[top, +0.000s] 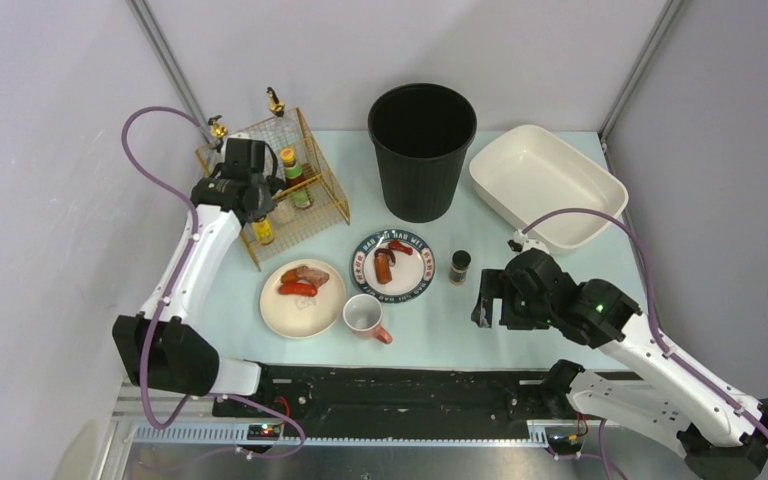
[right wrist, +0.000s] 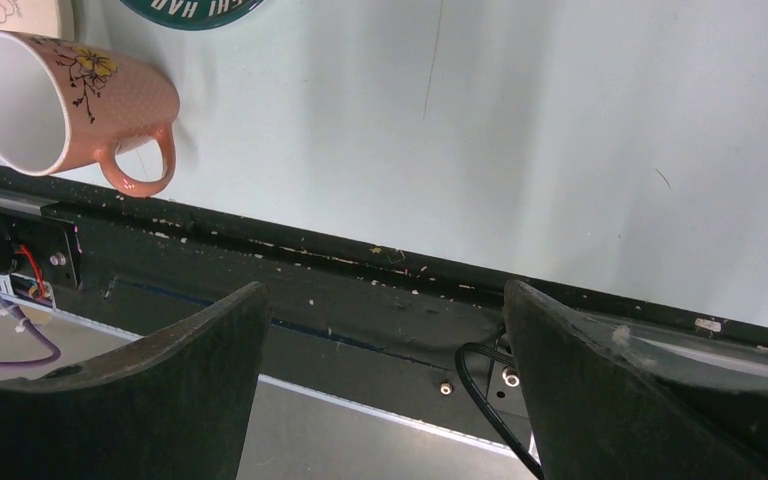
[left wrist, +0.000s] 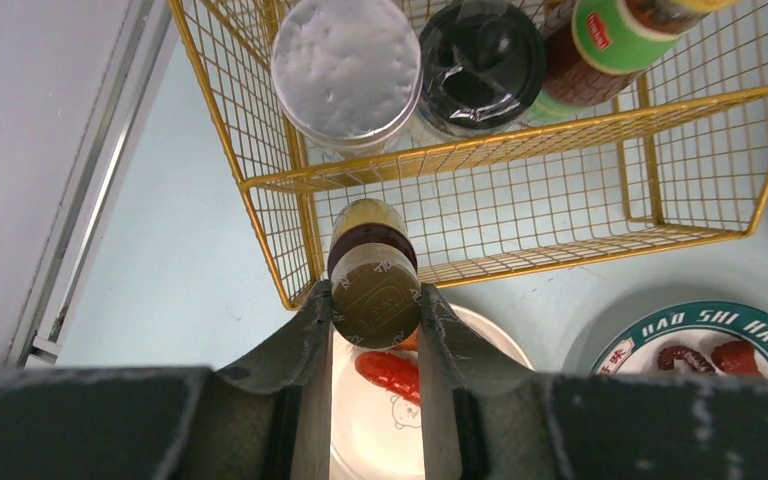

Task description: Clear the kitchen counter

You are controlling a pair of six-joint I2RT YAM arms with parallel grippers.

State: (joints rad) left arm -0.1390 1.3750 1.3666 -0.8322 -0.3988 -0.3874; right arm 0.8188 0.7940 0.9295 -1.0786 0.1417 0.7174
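Observation:
The mint-green kitchen counter (top: pixel 460 325) carries dishes and bottles. My left gripper (top: pixel 250 200) is shut on a small yellow bottle (top: pixel 263 231) with a brown-gold cap. It holds the bottle at the near-left corner of the gold wire rack (top: pixel 325 195). In the left wrist view both fingers (left wrist: pixel 310 330) clamp the cap of the bottle (left wrist: pixel 373 285) between them; I cannot tell whether the bottle is inside the rack. My right gripper (top: pixel 488 297) is open and empty above the counter's front right, and in its wrist view (right wrist: pixel 385 290) it hangs over the black front rail (right wrist: pixel 360 270).
The rack holds several bottles (left wrist: pixel 480 60). A cream plate with food (top: pixel 302 298), a patterned plate with sausages (top: pixel 392 262), a pink mug (top: pixel 365 317) and a small dark jar (top: pixel 460 265) stand mid-counter. A black bin (top: pixel 422 150) and a white basin (top: pixel 547 185) stand behind.

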